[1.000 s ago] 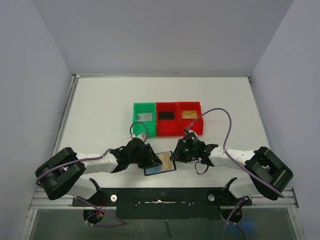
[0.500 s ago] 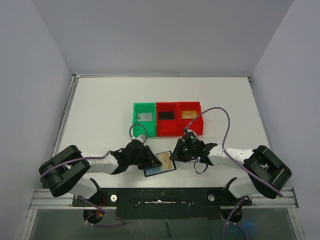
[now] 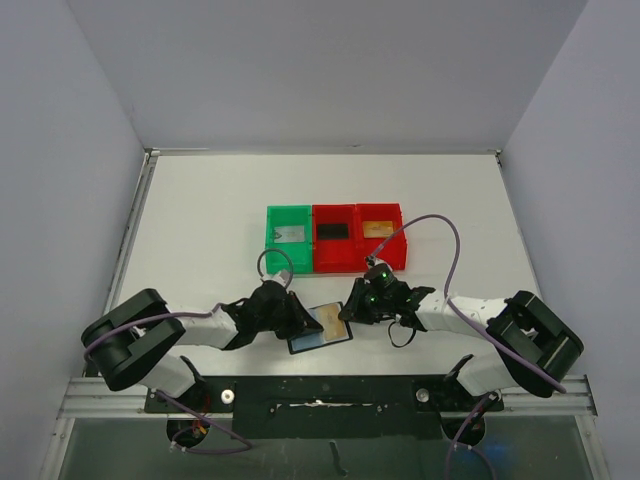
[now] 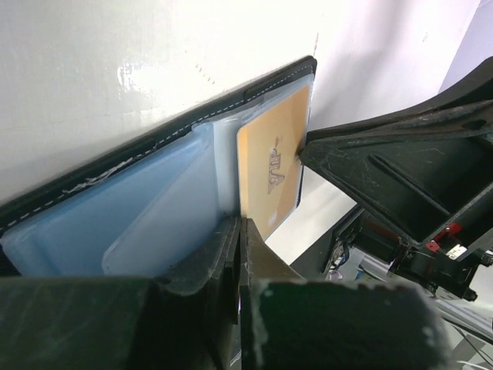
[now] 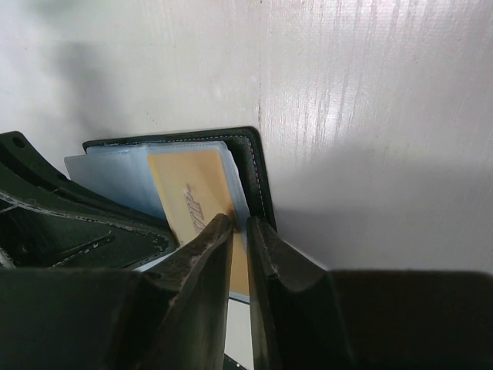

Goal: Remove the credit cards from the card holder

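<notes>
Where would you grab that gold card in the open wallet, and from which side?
Probably by the inner edge of the gold card, beside the bluish pocket of the card holder on the left arm's side. It lies flat and its other side sits in plastic, so come in low from the left and slide it out.

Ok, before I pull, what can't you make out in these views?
Left wrist: whether the shut left gripper pinches the card holder; its own fingers cover the contact.
Right wrist: whether the right gripper grips the gold card alone or the holder's plastic too; the fingers hide it.
All views: any cards behind the gold card; the holder's plastic covers them.
</notes>
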Tool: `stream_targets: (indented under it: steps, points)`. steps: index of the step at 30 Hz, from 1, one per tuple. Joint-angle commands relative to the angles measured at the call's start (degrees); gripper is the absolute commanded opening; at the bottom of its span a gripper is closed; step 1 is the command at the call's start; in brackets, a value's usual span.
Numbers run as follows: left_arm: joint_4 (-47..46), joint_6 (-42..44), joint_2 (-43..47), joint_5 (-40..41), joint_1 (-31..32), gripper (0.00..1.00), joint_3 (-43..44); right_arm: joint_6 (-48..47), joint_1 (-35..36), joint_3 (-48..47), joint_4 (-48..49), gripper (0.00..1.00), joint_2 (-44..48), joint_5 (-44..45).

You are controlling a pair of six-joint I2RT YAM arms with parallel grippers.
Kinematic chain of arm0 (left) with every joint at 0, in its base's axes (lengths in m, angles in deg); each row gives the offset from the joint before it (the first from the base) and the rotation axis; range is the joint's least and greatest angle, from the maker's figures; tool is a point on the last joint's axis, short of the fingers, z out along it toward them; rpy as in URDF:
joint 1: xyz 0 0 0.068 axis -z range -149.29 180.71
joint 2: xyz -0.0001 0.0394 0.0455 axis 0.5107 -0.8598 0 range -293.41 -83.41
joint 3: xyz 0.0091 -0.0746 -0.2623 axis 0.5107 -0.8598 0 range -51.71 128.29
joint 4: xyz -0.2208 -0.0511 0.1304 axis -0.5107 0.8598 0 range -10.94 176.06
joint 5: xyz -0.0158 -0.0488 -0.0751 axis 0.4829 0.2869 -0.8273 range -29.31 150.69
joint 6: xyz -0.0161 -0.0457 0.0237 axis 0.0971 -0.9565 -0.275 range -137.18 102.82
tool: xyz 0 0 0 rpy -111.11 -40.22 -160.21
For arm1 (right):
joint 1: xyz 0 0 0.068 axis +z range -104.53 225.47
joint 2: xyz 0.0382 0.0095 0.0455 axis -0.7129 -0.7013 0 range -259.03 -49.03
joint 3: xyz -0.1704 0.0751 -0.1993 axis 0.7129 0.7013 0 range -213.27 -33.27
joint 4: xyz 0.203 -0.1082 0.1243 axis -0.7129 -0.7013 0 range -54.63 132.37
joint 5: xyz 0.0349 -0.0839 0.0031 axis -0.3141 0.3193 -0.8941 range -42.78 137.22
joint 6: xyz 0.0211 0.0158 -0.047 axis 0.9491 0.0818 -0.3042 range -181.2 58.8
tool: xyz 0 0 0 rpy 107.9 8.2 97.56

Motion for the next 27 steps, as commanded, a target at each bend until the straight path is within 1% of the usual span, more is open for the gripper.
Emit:
stream_targets:
  steps: [1, 6, 9, 11, 14, 17, 21, 24, 27]
  points:
    - [-1.0, 0.3, 3.6, 2.3, 0.0, 0.0, -0.6, 0.3, 0.4, 0.7, -0.4, 0.16, 0.6, 0.5]
    - [1.1, 0.2, 7.3, 3.5, 0.0, 0.0, -2.5, 0.2, 0.4, 0.3, -1.1, 0.16, 0.8, 1.2]
    - [4.2, 0.7, 9.7, 4.5, 0.0, 0.0, -2.5, 0.9, 0.4, 0.3, -2.5, 0.12, 1.6, 3.3]
    - [5.9, 1.4, 11.3, 5.0, -0.1, 0.0, -2.5, 1.2, 0.4, 0.8, -2.4, 0.12, 2.6, 3.7]
    - [6.1, 2.5, 11.8, 4.8, -0.1, 0.0, -2.1, 1.1, 0.3, 1.3, -2.0, 0.12, 4.0, 3.8]
    - [4.8, 3.1, 10.6, 3.8, 0.0, 0.14, -1.1, 1.0, 0.3, 1.5, -1.6, 0.12, 4.6, 3.5]
    - [1.6, 3.2, 7.7, 2.0, 0.1, 0.27, 0.2, 1.6, 0.3, 1.8, -1.1, 0.12, 4.7, 3.3]
    - [-0.7, 3.1, 5.2, 0.5, 0.2, 0.33, 1.1, 2.0, 0.4, 2.4, -0.3, 0.12, 4.9, 2.8]
    - [-3.5, 2.9, 2.9, -0.8, 0.5, 0.36, 1.7, 2.4, 0.4, 2.8, -0.1, 0.12, 5.0, 2.7]
